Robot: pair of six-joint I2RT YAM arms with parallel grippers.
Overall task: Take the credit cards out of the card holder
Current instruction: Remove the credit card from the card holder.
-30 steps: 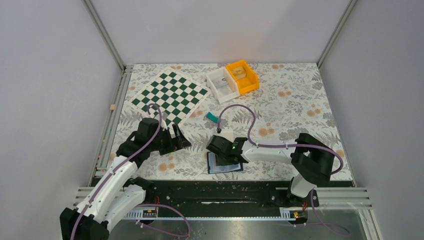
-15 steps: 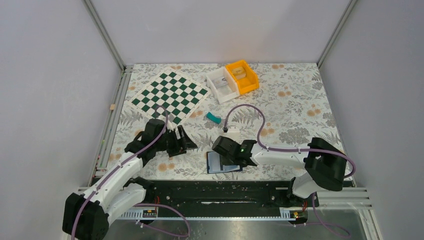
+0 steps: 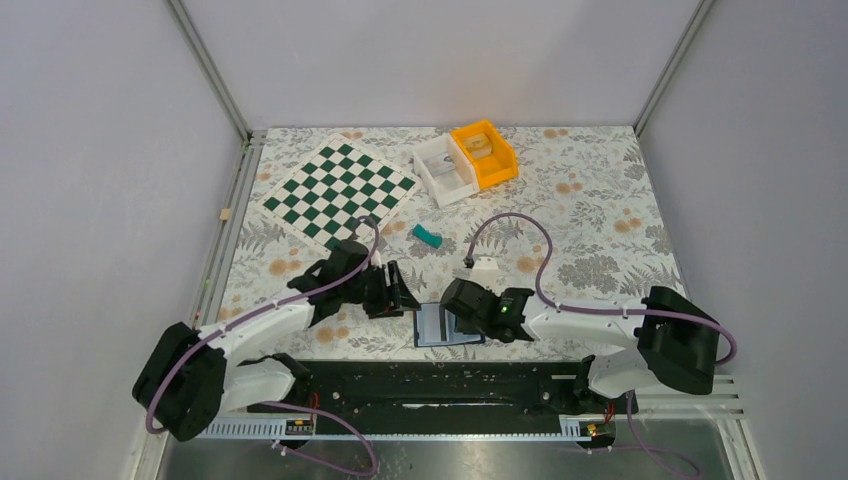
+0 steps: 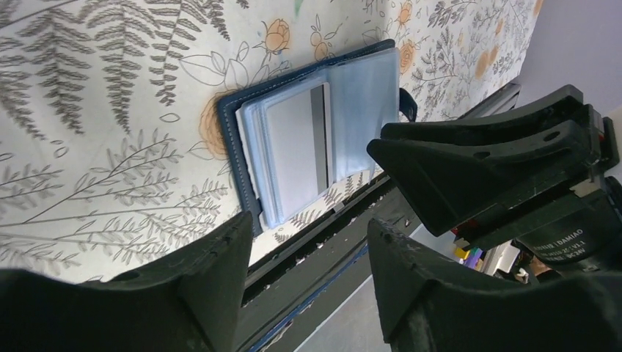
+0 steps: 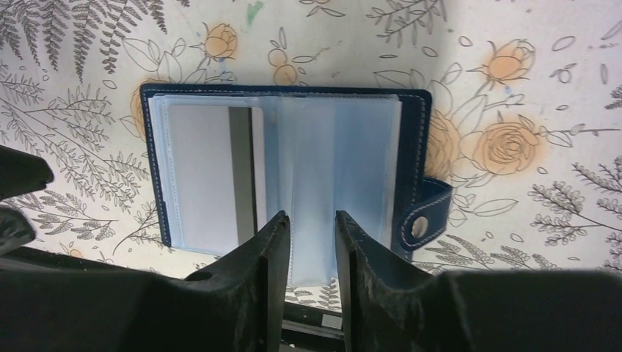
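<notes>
The card holder (image 5: pixel 414 147), a navy bifold wallet, lies open on the flowered table near the front edge, its snap tab (image 5: pixel 419 218) at the right. Pale blue sleeves (image 5: pixel 345 154) fill it, and a whitish-grey credit card (image 5: pixel 202 176) with a dark stripe sits in the left sleeve. My right gripper (image 5: pixel 311 220) hangs over the wallet's near edge, jaws narrowly apart, a pale blue sleeve showing between them. My left gripper (image 4: pixel 309 224) is open and empty just left of the card holder (image 4: pixel 235 125). From above, both grippers (image 3: pixel 405 295) (image 3: pixel 455 298) flank the wallet (image 3: pixel 440 332).
A green-and-white chessboard mat (image 3: pixel 340 190) lies at the back left. A white bin (image 3: pixel 445 170) and an orange bin (image 3: pixel 485 152) stand at the back. A small teal block (image 3: pixel 428 236) lies mid-table. The black rail (image 3: pixel 440 375) runs just beyond the wallet's near edge.
My left arm has swung right, up to the wallet's left side, and its jaws have narrowed. My right arm has slid slightly right, uncovering more of the wallet.
</notes>
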